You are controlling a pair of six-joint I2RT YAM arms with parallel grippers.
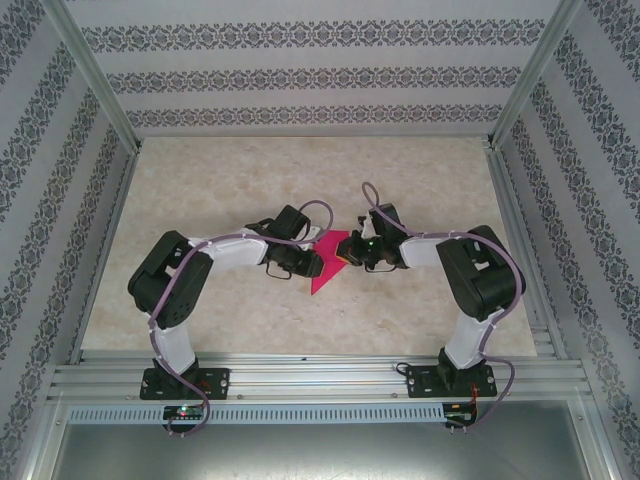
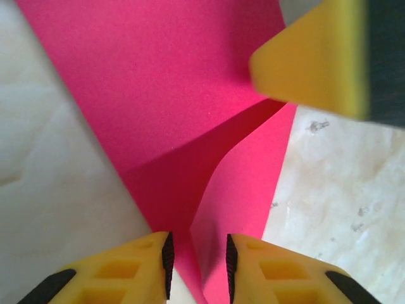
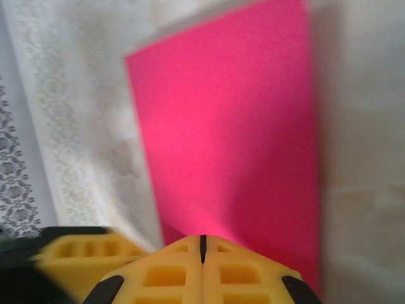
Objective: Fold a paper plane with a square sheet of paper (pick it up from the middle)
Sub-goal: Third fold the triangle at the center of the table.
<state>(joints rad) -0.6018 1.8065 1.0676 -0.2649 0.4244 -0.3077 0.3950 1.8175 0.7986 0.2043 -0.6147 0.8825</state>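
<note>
The magenta-pink sheet of paper (image 1: 326,272) lies folded at the middle of the table, narrowing to a point toward the near edge. In the left wrist view the sheet of paper (image 2: 158,82) has a raised flap that runs down between the jaws of my left gripper (image 2: 199,263), which stand apart and do not pinch it. My left gripper (image 1: 310,262) sits at the sheet's left side. My right gripper (image 1: 351,250) is at its right corner. Its jaws (image 3: 202,244) are pressed together at the edge of the paper (image 3: 234,126), which rises from the tips.
The table (image 1: 250,180) is pale marble-patterned, fenced by aluminium rails (image 1: 320,378) at the near edge and patterned walls on three sides. A finger (image 2: 310,57) of the right gripper reaches over the sheet's right edge. The two grippers face each other closely.
</note>
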